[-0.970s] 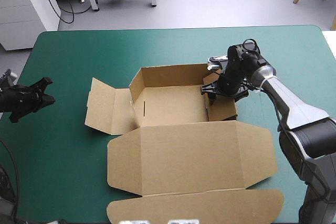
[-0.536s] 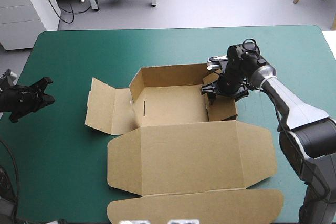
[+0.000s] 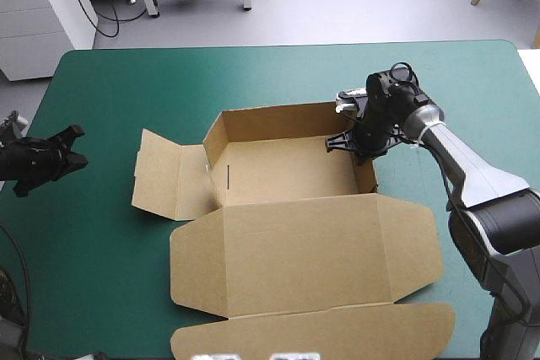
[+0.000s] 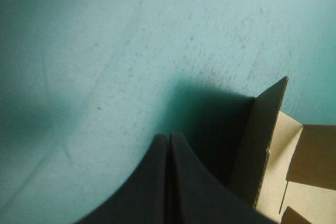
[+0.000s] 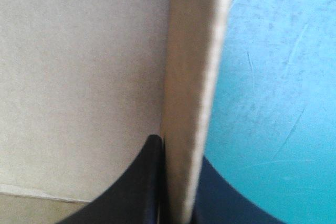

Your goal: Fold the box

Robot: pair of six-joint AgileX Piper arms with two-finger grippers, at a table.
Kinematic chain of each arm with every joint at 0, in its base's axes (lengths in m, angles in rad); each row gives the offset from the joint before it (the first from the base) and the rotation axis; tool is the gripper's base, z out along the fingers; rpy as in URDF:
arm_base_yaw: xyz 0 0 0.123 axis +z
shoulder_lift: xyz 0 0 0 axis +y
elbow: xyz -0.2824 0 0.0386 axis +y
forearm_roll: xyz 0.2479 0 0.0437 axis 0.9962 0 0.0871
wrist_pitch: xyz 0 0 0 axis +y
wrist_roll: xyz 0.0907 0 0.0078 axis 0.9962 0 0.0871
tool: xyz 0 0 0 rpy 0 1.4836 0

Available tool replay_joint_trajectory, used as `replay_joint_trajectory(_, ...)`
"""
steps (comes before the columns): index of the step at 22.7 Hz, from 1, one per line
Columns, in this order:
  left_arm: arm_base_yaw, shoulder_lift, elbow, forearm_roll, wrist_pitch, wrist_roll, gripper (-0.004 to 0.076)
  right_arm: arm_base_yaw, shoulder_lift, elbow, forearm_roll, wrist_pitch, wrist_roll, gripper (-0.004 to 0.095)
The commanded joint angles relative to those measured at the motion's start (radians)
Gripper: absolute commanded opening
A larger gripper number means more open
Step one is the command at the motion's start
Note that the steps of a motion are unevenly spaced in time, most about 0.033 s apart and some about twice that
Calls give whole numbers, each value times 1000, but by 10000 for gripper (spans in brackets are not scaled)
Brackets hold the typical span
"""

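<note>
The brown box (image 3: 287,170) lies at the table's middle with its back wall and right wall raised. My right gripper (image 3: 364,142) stands over the right wall's far end, shut on the box. In the right wrist view the board's edge (image 5: 194,77) runs up between the two black fingers of the right gripper (image 5: 178,148), with the box's inside on one side and teal-green cover on the other. My left gripper (image 3: 72,147) hangs shut near the table's left edge, well away from the box. In its own view the left gripper (image 4: 168,136) points at bare cover, a box flap (image 4: 268,140) off to the side.
The box's left side flap (image 3: 169,174) sticks up at a slant off the cover. The wide lid (image 3: 304,250) lies flat toward the front, and its tuck flap (image 3: 312,330) reaches the front edge. Bare teal-green cover (image 3: 110,90) stretches between the left gripper and the box.
The right gripper's fingers have shut onto the right wall, which leaned inward earlier and now stands upright. The box has slid slightly to the left. The left arm has not moved.
</note>
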Motion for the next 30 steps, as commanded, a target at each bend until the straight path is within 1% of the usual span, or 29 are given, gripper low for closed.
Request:
replay_joint_trajectory(1,-1,-43,-23,-41,-6,57,-10,0,-58,-23,11,-8,-31,-11)
replay_joint_trajectory(3,-1,-43,-23,-41,-8,55,-10,0,-67,-23,11,-14,-39,-19)
replay_joint_trajectory(5,-1,-43,-23,-41,-15,110,-10,0,-108,-27,14,-39,-48,-19)
replay_joint_trajectory(6,-1,-43,-23,-41,-15,163,-10,0,-154,-47,14,-51,-55,-19)
replay_joint_trajectory(10,-1,-43,-23,-41,3,242,-10,0,-309,-162,14,-48,-85,-19)
replay_joint_trajectory(12,-1,-43,-23,-31,11,251,-10,0,-367,-211,14,-56,-85,-19)
replay_joint_trajectory(16,-1,-43,-23,-14,-19,251,-8,0,-436,-232,12,-53,-177,-19)
replay_joint_trajectory(18,-1,-43,-23,-14,-25,251,20,0,-436,-232,12,-57,-211,-19)
replay_joint_trajectory(19,-1,-43,-23,-14,-23,251,71,0,-434,-232,12,-105,-217,-19)
replay_joint_trajectory(20,-1,-43,-23,-14,-21,251,127,0,-434,-232,14,-141,-171,-19)
replay_joint_trajectory(21,-1,-43,-23,-14,-21,251,231,0,-434,-232,27,-168,-164,-19)
replay_joint_trajectory(24,-1,-41,-23,-14,-19,238,484,0,-434,-232,59,-182,-194,-19)
replay_joint_trajectory(25,-1,-41,-23,-14,-11,236,561,0,-434,-232,59,-182,-194,-19)
replay_joint_trajectory(26,-2,-41,-23,-16,-6,236,619,0,-434,-232,59,-182,-194,-19)
replay_joint_trajectory(28,-2,-35,-23,-27,-16,236,668,0,-434,-232,59,-193,-189,-19)
replay_joint_trajectory(30,-2,-24,-23,-55,-50,236,664,0,-434,-232,59,-214,-186,-19)
